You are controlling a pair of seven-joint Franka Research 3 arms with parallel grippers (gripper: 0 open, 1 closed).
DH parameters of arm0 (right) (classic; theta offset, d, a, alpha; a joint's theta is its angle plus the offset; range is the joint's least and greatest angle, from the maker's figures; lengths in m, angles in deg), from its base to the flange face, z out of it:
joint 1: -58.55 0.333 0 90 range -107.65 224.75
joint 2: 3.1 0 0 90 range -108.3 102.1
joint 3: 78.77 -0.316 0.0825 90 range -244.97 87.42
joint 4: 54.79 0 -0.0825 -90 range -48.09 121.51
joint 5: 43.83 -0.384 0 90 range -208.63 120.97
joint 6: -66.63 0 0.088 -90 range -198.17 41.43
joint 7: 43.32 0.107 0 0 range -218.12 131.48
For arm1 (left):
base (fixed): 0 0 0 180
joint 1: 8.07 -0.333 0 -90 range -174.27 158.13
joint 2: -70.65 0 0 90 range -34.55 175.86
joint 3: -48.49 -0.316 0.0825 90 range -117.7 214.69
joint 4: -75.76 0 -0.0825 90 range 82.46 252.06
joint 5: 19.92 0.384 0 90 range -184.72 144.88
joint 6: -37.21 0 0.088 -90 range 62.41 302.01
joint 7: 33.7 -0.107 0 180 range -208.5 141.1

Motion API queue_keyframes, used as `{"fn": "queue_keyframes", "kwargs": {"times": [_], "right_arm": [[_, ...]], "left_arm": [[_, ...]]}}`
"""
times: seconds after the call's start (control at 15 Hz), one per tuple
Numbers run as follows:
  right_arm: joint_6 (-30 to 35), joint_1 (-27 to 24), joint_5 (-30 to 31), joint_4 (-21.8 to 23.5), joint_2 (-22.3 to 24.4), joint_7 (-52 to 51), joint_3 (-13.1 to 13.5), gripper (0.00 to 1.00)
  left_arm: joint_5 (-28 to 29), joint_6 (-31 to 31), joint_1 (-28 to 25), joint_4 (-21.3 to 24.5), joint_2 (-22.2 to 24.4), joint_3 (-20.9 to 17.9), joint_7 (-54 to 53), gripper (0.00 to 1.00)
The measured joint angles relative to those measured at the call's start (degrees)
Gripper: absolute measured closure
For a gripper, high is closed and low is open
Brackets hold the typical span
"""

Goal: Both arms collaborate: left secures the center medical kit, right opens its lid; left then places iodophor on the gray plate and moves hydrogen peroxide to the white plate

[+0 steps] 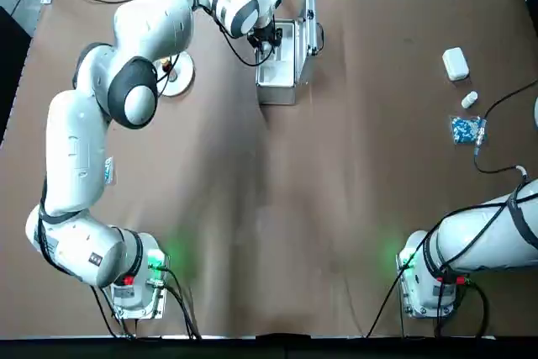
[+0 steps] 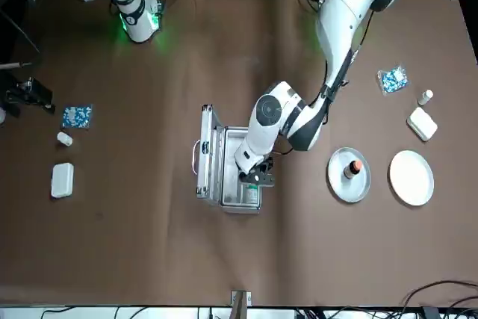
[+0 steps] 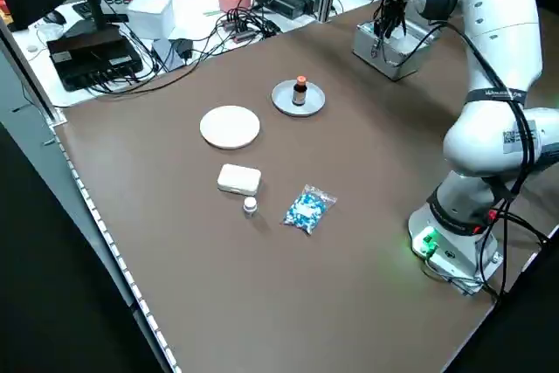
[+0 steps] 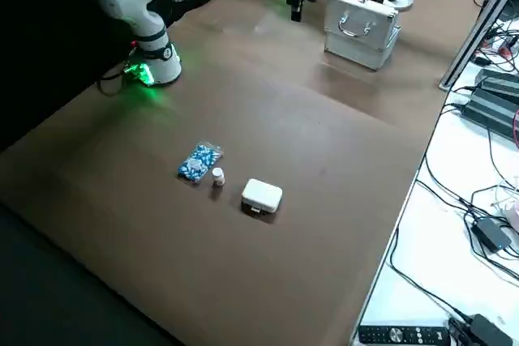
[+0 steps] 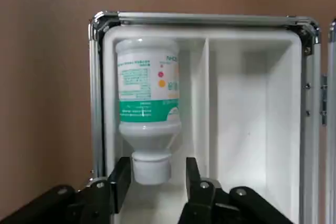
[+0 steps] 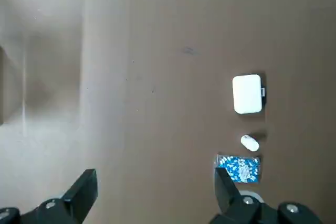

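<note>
Overhead and front cameras faced opposite ways over the counter [image 1: 336, 208]; side cameras looked diagonally; all shared the medical kit [image 1: 282, 60], seen closest by the left wrist.

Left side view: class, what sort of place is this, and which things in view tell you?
Probably a robotics lab: a brown table with a robot arm, beside a bench crowded with cables and electronics.

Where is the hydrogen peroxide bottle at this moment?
In the left wrist view, the hydrogen peroxide lies in one compartment of the open medical kit; the left gripper straddles its cap, fingers either side.
</note>
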Motion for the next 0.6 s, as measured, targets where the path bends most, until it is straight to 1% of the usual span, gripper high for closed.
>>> {"fn": "queue_keyframes", "kwargs": {"times": [0.47, 0.6], "right_arm": [[-0.01, 0.01, 0.00, 0.04, 0.00, 0.00, -0.04, 0.01], [-0.02, 0.01, 0.00, 0.04, 0.00, 0.00, -0.04, 0.01]], "left_arm": [[0.00, 0.09, 3.08, -0.74, 0.00, -3.62, 1.84, 0.49], [0.00, 1.48, 3.36, -0.81, -0.17, -4.28, 2.31, 0.49]]}}
